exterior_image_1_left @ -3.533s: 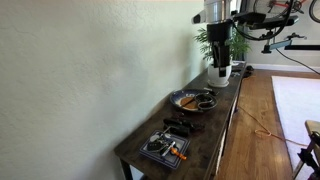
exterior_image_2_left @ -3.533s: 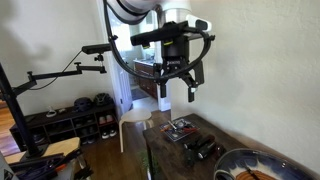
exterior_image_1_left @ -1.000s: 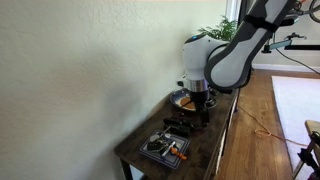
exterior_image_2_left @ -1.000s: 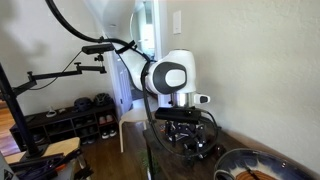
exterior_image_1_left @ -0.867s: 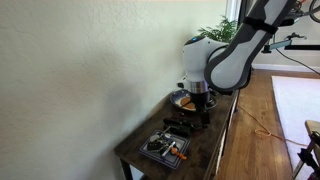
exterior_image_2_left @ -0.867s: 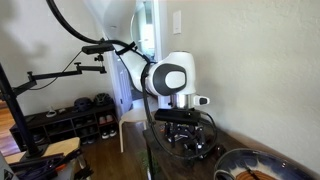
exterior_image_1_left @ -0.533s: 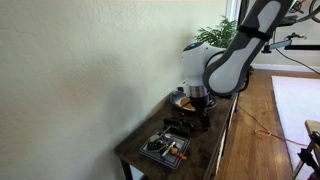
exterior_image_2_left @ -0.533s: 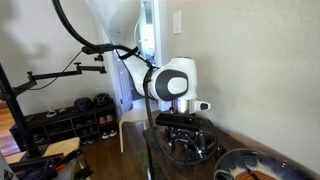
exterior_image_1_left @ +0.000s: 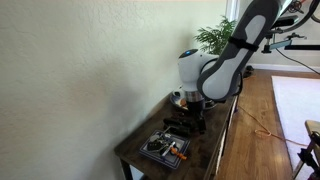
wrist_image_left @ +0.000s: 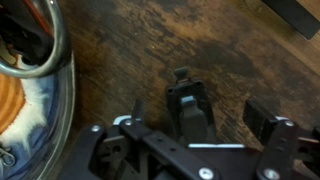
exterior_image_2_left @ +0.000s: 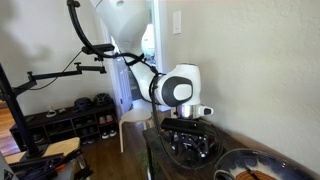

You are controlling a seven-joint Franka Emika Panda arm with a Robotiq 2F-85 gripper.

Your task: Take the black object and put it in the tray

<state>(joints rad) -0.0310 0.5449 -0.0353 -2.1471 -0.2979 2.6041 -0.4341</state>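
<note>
The black object (wrist_image_left: 188,105) lies on the dark wooden table (wrist_image_left: 130,40). It looks like a small black device with a lighter tip. In the wrist view my gripper (wrist_image_left: 200,122) is open, and its two fingers stand on either side of the object, just above it. In both exterior views the gripper (exterior_image_1_left: 189,119) (exterior_image_2_left: 190,146) hangs low over the table and hides most of the object. The tray (exterior_image_1_left: 164,149) sits at the near end of the table and holds small items, one of them orange. Part of the round bowl shows in the wrist view.
A round bowl (exterior_image_1_left: 188,100) (exterior_image_2_left: 262,164) (wrist_image_left: 45,62) with various items stands right beside the gripper. The narrow table runs along a white wall (exterior_image_1_left: 90,70). A potted plant (exterior_image_1_left: 213,38) is at the far end. The table's open edge drops to a wooden floor (exterior_image_1_left: 262,130).
The arm has come down from high above the table and moved toward the near end. The gripper now sits low over the black object and stays open.
</note>
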